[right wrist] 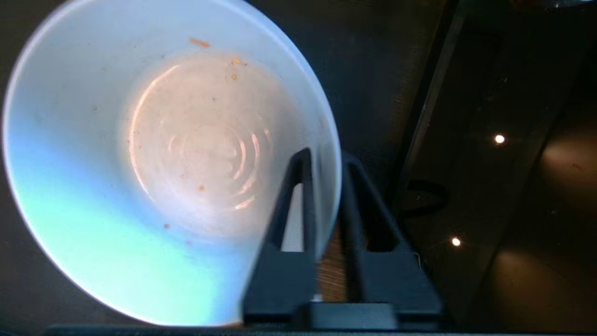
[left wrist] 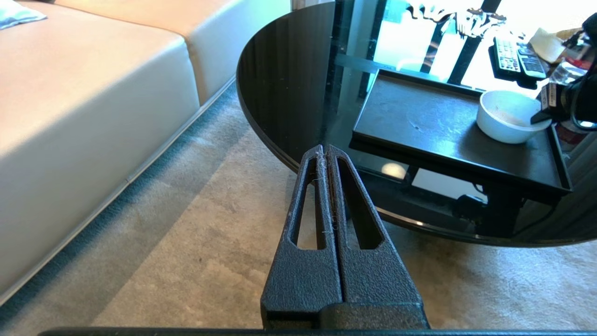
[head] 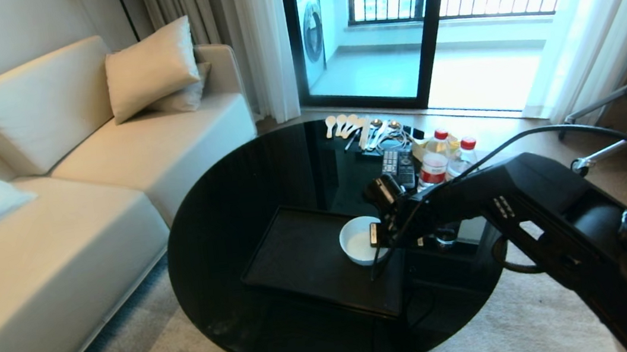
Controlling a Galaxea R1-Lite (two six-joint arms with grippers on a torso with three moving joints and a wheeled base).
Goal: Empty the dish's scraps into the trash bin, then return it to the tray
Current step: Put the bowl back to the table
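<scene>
Right hand (right wrist: 324, 161) straddles the white bowl's (right wrist: 154, 154) rim, one finger inside, one outside, jaws slightly parted around the wall. Bowl sits on the black tray (head: 306, 260), only crumbs inside. Left hand (left wrist: 325, 151) closed, hanging past the coffee table edge.

Home living room, cream sofa (head: 52, 190) with cushions (head: 150, 67) at left, round black glass coffee table (head: 223, 223) at centre, sliding balcony door (head: 390, 23) and washing machine (head: 311, 27) at top.

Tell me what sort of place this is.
Probably a home living room: a cream sofa with cushions, a round black glass coffee table, and a sliding glass door onto a balcony with a washing machine.
</scene>
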